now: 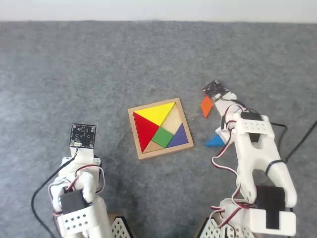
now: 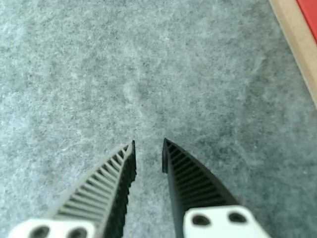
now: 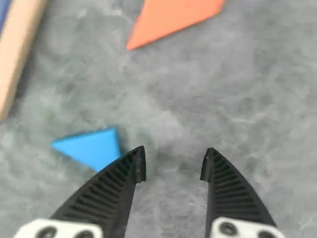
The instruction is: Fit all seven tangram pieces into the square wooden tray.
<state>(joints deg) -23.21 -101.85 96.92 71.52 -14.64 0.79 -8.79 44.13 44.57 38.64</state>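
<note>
Tray beside orange piece, blue piece.

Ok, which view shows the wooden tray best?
The high view: the whole wooden tray shows there, corner to corner, so its filled and bare parts can be judged. The left wrist view catches a stretch of its rim; the right wrist view catches a strip of rim at the picture's edge.

Tabletop covered throughout by grey, felt-like fabric; fibrous, mottled texture seen directly beneath left gripper and right gripper. Pale plain strip seen beyond tabletop's far edge, well ahead of both grippers. Light even, shadows soft.
</note>
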